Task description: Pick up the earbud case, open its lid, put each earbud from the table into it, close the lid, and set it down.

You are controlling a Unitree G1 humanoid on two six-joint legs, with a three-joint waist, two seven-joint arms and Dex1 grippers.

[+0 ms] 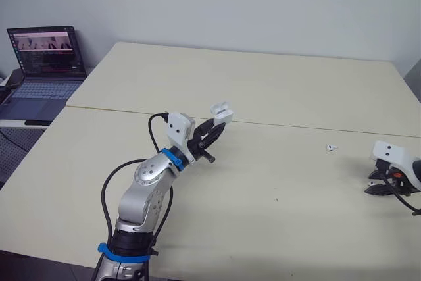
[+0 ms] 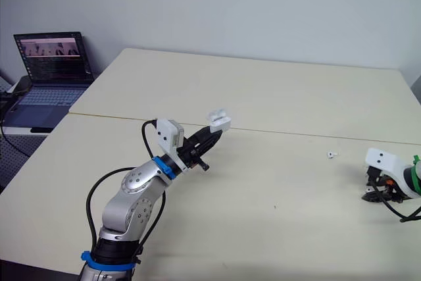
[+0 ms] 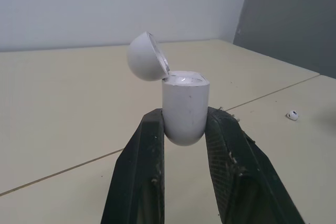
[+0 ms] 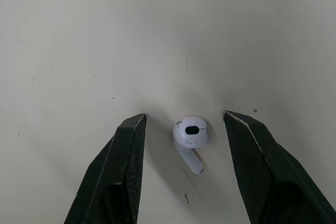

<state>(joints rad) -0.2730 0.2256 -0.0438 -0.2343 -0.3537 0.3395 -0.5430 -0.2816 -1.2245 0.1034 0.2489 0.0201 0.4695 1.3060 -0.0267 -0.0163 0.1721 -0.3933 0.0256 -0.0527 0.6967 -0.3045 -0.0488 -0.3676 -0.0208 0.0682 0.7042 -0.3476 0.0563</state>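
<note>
Left gripper [image 3: 184, 121]: fingers clamped on the earbud case [image 3: 185, 106], upright above the table [image 1: 276, 90], lid [image 3: 147, 56] flipped open.
Right gripper [image 4: 184, 115]: fingers apart, straddling an earbud [image 4: 190, 135] on the table.
Second earbud [image 1: 331, 147]: apparently the small white piece between the arms.

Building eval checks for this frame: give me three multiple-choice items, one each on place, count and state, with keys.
1. The case is held by: A the left gripper; B the right gripper; C neither.
2. Earbuds on the table: A one; B two; C three.
3. The case's lid is: A open; B shut; C detached.
Key: 1 A, the left gripper is shut on the case, clear of the table. 2 B, one earbud lies inside the open right gripper, another lies apart from it. 3 A, the lid is tipped back on its hinge.
</note>
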